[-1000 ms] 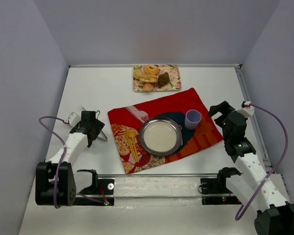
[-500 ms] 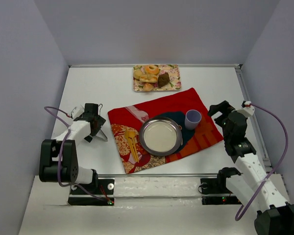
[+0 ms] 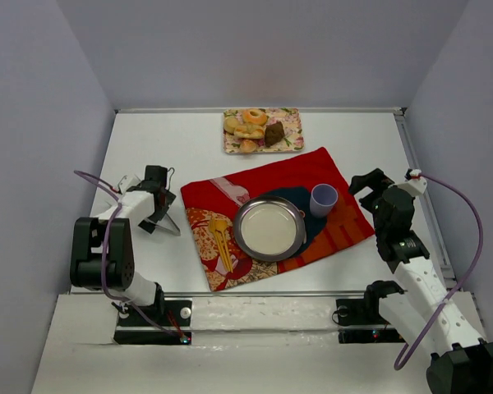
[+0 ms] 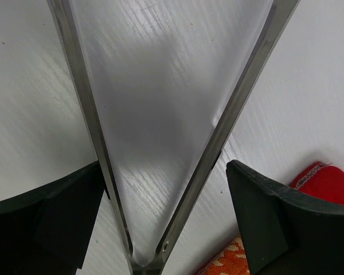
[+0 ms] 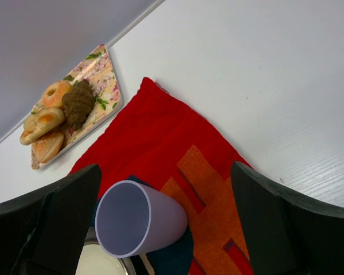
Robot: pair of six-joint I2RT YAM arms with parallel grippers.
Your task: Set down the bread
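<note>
The bread (image 3: 248, 145) is lying on the floral tray (image 3: 292, 123) at the far edge of the table (image 3: 148, 148). It is crowded against the doughnuts (image 3: 253, 116) and the dark cake (image 3: 274, 133), well apart from both arms. From above the pieces are blurring together, so I am taking the smooth oval one at the tray's near edge as the roll.

The left hand (image 4: 162, 166) is hovering wide open astride the steel tongs (image 4: 218, 132), a finger on either side of the V near its hinge, without squeezing them. The right hand (image 5: 165, 167) is spread wide and holding nothing, looking past the cup (image 5: 139, 217) and red cloth (image 5: 160, 126) toward the tray.

The roll is probably light and soft, denting easily, and its smooth round crust is likely to slip from metal tips. A gentle pinch across its short middle is looking safest, though the neighbours are leaving little room. The plate (image 3: 269, 227) is sitting bare.

No brand or writing is showing, only printed flowers.
</note>
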